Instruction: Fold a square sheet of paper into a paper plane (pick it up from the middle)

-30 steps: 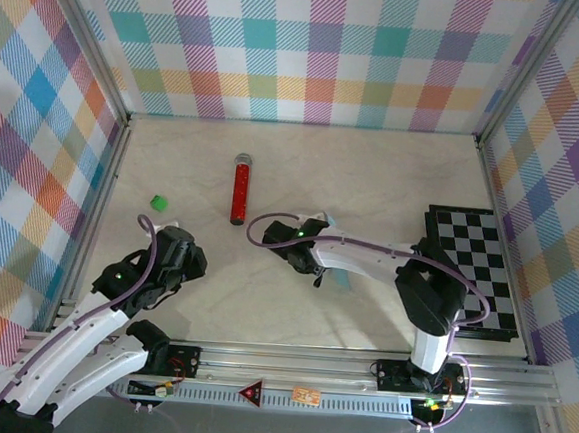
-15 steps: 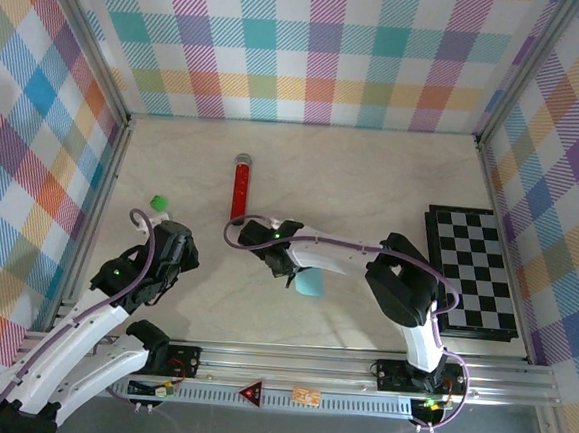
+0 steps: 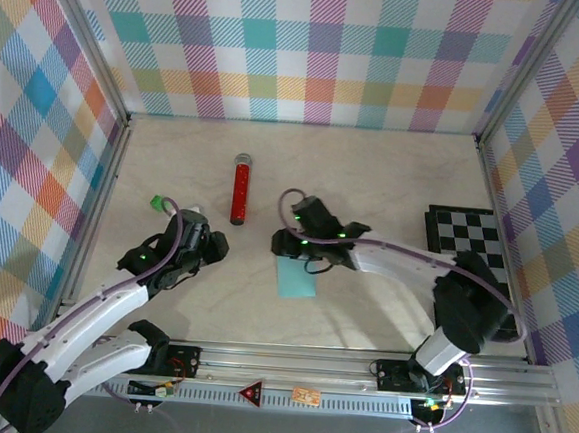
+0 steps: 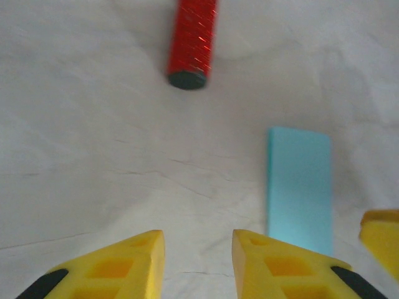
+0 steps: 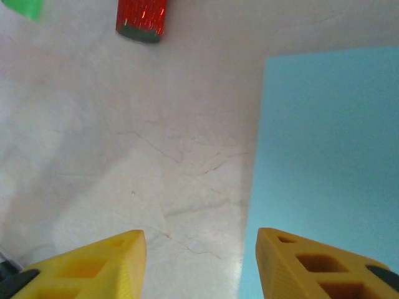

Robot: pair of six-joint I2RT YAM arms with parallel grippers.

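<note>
You've got a pale marbled table (image 3: 393, 175) under everything. Flat on it, around the middle and toward the near edge, lies the cyan paper (image 3: 296, 276), a narrow oblong. Left of that and farther back, the red tube (image 3: 240, 189) lies pointing near to far. A small green block (image 3: 157, 203) sits left of the tube. The checkered board (image 3: 469, 236) lies along the right edge.
</note>
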